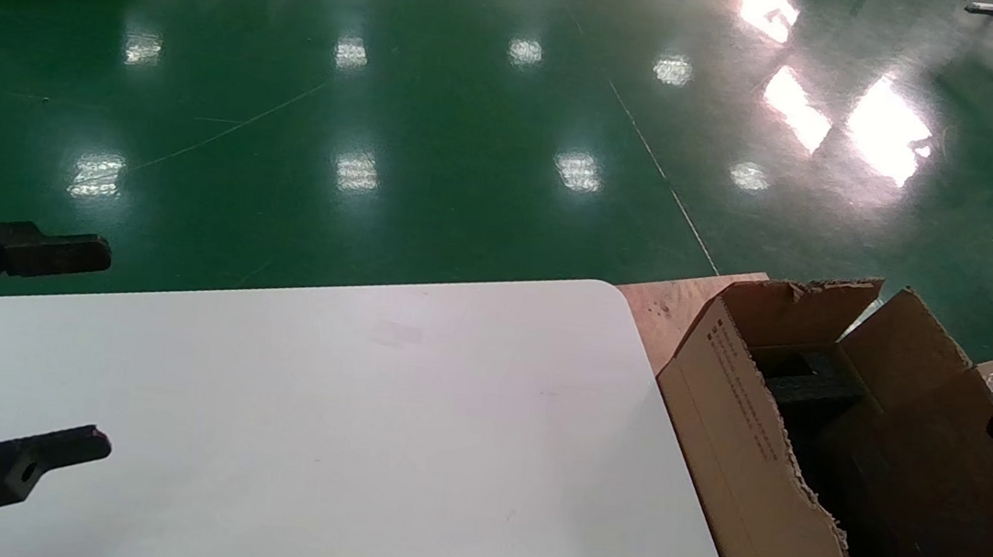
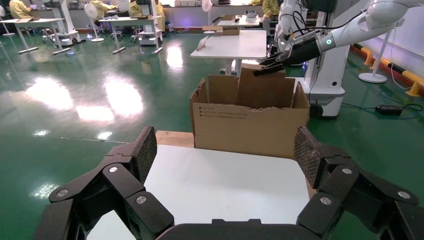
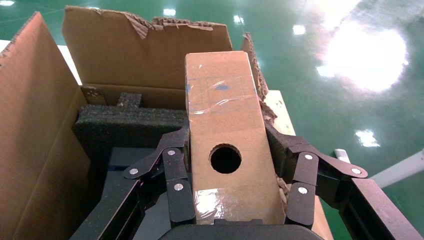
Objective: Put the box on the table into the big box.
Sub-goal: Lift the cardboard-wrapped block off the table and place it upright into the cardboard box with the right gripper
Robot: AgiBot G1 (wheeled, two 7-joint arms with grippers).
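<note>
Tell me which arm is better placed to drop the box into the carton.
Right. The right gripper already clamps the box over the big box; the left gripper is open over the table.

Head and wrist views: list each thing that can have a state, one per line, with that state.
the box: clamped between the right gripper's fingers, held above the big box's opening, holed face to the wrist camera.
the big box: open, flaps torn, black foam blocks inside.
right gripper: shut on the box.
left gripper: open, empty, over the table.
the table: the box is not on it.
</note>
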